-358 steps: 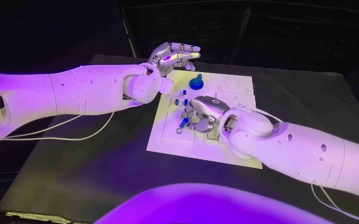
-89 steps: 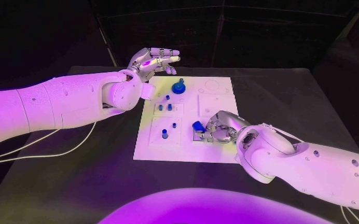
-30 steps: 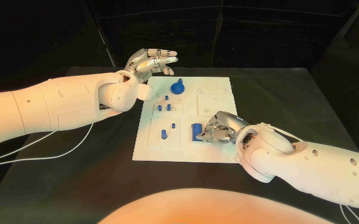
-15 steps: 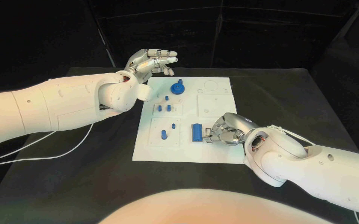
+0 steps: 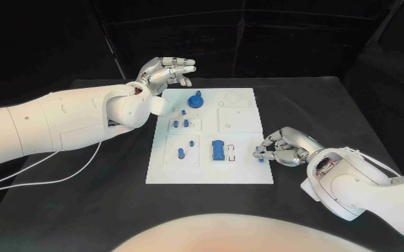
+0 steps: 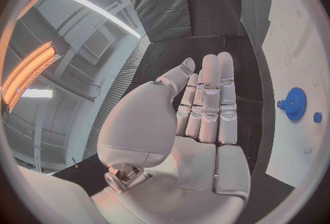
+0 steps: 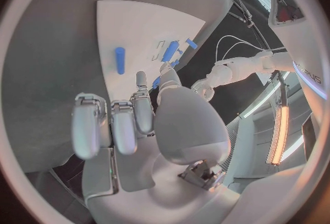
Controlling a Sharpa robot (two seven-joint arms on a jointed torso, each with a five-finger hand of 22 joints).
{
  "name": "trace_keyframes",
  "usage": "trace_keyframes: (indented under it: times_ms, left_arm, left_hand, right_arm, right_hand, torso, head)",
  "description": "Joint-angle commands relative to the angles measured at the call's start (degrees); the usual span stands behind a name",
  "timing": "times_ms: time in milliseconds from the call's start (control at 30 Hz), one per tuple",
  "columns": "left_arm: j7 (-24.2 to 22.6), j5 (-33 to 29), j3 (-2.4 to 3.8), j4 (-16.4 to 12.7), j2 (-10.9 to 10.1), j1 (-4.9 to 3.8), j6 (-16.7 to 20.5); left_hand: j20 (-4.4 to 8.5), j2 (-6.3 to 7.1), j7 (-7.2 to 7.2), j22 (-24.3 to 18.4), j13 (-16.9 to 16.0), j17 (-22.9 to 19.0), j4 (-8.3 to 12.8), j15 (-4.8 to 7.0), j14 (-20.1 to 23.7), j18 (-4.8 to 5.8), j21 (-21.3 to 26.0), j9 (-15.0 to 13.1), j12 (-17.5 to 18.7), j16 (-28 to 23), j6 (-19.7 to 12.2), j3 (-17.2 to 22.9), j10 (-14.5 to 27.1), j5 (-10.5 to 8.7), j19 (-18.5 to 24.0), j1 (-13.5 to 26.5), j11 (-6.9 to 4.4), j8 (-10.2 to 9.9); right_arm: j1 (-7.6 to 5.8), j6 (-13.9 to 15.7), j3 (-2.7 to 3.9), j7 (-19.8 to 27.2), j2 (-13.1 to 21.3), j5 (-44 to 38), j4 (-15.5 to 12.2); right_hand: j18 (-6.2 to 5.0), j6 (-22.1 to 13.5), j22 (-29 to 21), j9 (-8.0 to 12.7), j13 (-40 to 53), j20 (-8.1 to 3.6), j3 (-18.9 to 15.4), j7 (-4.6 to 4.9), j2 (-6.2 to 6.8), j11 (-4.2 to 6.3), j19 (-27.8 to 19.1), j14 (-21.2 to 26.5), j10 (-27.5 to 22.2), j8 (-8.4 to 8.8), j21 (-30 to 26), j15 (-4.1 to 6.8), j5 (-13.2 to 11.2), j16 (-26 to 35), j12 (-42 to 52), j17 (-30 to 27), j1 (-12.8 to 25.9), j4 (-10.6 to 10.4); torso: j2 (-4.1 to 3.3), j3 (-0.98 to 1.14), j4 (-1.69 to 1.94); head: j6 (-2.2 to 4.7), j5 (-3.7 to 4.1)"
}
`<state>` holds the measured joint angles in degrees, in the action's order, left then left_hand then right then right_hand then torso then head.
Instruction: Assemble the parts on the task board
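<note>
The white task board (image 5: 240,167) lies mid-table. A blue block (image 5: 218,149) lies on its near middle; it also shows as the blue block (image 7: 120,60) on the board (image 7: 137,20). My right hand (image 5: 285,147) hovers at the board's right edge, a little right of the block, fingers loosely bent and holding nothing; the same right hand (image 7: 131,125) has nothing in it. My left hand (image 5: 169,71) is raised over the far left corner, fingers straight and together, and this left hand (image 6: 199,119) holds nothing. A blue gear (image 5: 196,100) stands at the far left, seen too as the gear (image 6: 296,104).
Small blue pegs (image 5: 180,123) stand in the board's left middle and two more blue pieces (image 5: 185,149) in its near left. The black table (image 5: 337,106) spreads on all sides. A white cable (image 5: 51,158) runs along the table at the left.
My right hand has let go of the blue block and drawn back to the right, to the board's edge. The block stays on the board. The left hand has held still.
</note>
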<state>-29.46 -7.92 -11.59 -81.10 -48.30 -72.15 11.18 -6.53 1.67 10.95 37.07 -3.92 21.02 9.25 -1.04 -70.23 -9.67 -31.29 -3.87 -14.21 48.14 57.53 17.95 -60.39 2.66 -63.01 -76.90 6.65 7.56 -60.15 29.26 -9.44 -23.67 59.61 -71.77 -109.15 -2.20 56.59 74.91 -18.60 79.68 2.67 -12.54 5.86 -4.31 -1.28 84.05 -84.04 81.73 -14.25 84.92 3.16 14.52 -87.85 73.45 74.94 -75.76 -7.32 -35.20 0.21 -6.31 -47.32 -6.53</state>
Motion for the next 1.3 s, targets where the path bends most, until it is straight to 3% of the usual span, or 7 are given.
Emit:
trace_keyframes:
  times_ms: [33,267,500,667,867,1300]
  left_arm:
    - [-0.2,-0.1,0.02,0.0,0.3,-0.02,-0.8]
    - [-0.1,-0.1,0.02,0.0,0.6,0.21,-1.0]
    - [0.0,-0.1,0.01,0.1,0.7,0.36,-1.2]
    - [0.2,-0.1,0.01,0.1,0.7,0.39,-1.2]
    - [0.2,-0.1,0.01,0.1,0.6,0.40,-1.2]
    - [0.1,-0.1,0.02,-0.2,0.3,0.39,-1.3]
  left_hand:
    - [-0.36,-0.51,0.11,-0.1,0.0,0.0,0.1,-0.38,0.0,-0.65,0.2,0.1,-0.2,-0.3,-0.3,-0.3,0.4,0.09,-0.1,0.0,0.16,-0.1]
    - [-0.38,-0.52,0.11,-0.1,0.0,-0.1,0.1,-0.41,0.0,-0.64,0.2,0.1,-0.2,-0.3,-0.3,-0.4,0.4,0.09,-0.1,0.1,0.17,-0.1]
    - [-0.41,-0.50,0.12,-0.1,0.0,-0.1,0.0,-0.44,0.0,-0.63,0.3,0.1,-0.2,-0.4,-0.4,-0.5,0.5,0.09,-0.1,0.2,0.19,-0.1]
    - [-0.41,-0.50,0.12,-0.1,0.0,-0.1,0.0,-0.44,0.0,-0.63,0.3,0.1,-0.2,-0.4,-0.4,-0.5,0.5,0.09,-0.1,0.2,0.19,-0.1]
    - [-0.42,-0.49,0.12,-0.2,0.0,-0.1,0.0,-0.45,0.0,-0.64,0.3,0.1,-0.2,-0.4,-0.4,-0.5,0.5,0.09,-0.1,0.2,0.19,-0.1]
    - [-0.42,-0.43,0.11,-0.2,0.0,-0.1,0.0,-0.45,0.0,-0.65,0.3,0.1,-0.3,-0.4,-0.4,-0.6,0.5,0.09,0.0,0.2,0.19,-0.1]
  right_arm:
    - [-0.16,-0.5,0.01,1.6,1.0,1.3,0.7]
    - [-0.08,-1.7,-0.05,-0.4,-0.1,-5.8,3.6]
    - [0.03,-2.4,-0.07,-4.2,-2.2,-9.9,5.3]
    - [0.10,-2.9,-0.07,-5.7,-3.5,-10.6,6.0]
    - [0.17,-5.2,-0.08,-6.7,-4.4,-10.8,6.5]
    - [0.21,-8.6,-0.08,-8.6,-5.3,-12.2,7.0]
  right_hand:
    - [0.14,-0.2,6.1,0.1,-3.6,0.52,0.3,0.07,0.17,0.09,2.1,-5.0,-0.7,0.33,-0.4,-0.30,0.4,0.4,-1.8,10.4,-0.3,0.1]
    - [0.13,0.1,6.1,0.0,-3.8,0.63,0.2,0.04,0.35,0.07,2.1,-4.9,-0.8,0.34,-0.4,-0.37,0.4,0.4,-1.9,10.3,-0.3,0.1]
    - [0.12,0.8,6.2,0.0,-3.3,0.74,0.0,-0.08,0.73,0.15,2.1,-4.9,-0.4,0.45,-0.4,-0.33,0.9,0.5,-1.4,10.2,0.7,-0.6]
    - [0.09,1.0,6.1,-0.1,-3.3,0.75,-1.2,-0.14,1.76,0.17,2.0,-4.9,-0.3,0.88,-0.5,-0.32,3.1,0.5,-1.4,10.2,2.1,-1.7]
    - [0.09,1.4,6.1,-0.3,-3.2,0.74,-1.5,-0.26,2.00,0.25,2.0,-4.9,-0.3,0.72,-0.5,-0.28,3.2,0.5,-1.3,10.2,2.0,-1.6]
    - [0.12,2.1,6.2,-0.6,-3.0,0.60,-1.5,-0.49,2.00,0.48,2.1,-4.9,-0.1,0.54,-0.4,-0.10,3.5,0.5,-1.1,10.2,0.6,-0.9]
  torso:
    - [0.26,-0.17,-0.24]
    - [0.22,0.04,-0.21]
    - [0.25,-0.18,0.00]
    - [0.15,-0.11,-0.07]
    - [0.13,-0.20,-0.13]
    - [0.15,-0.12,-0.07]
  head:
    - [0.03,0.84]
    - [0.20,1.56]
    - [0.28,1.95]
    - [0.22,1.98]
    - [-0.08,1.92]
    - [-0.76,1.73]
